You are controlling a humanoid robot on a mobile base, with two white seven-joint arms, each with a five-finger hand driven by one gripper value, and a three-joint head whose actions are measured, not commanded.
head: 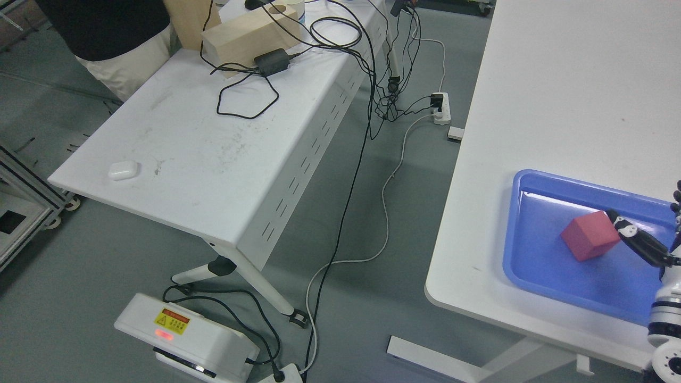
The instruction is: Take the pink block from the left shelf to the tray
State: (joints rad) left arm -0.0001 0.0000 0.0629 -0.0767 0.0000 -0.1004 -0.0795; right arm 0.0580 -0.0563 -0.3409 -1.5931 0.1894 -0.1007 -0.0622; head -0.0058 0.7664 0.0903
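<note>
Pink block [589, 236], a matte cube resting flat on one face, sits inside the glossy blue plastic tray [537, 266] at four o'clock on a smooth white table [558, 96]. Right hand [646, 242] enters at three o'clock, one dark jointed finger [622, 226] touching the block's upper corner; it is not gripping. At eleven o'clock, black cables [250, 101] loop across a scuffed white desk [213, 159].
</note>
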